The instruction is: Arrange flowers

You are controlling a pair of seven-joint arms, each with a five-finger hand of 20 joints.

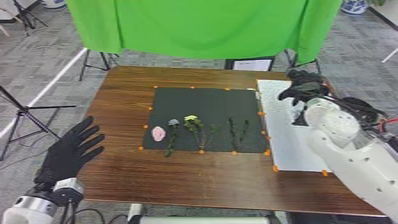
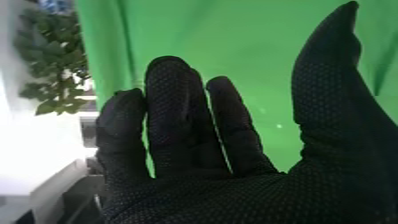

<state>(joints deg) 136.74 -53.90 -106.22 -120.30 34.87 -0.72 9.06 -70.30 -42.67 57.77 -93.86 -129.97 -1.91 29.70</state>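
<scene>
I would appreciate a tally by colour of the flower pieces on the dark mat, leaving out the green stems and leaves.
Pink oval piece: 1
Pale grey flower head: 1
Yellow flower head: 1
Total: 3

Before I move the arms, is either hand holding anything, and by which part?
Nothing is held: the right hand is open and empty, and so is the left hand.
</scene>
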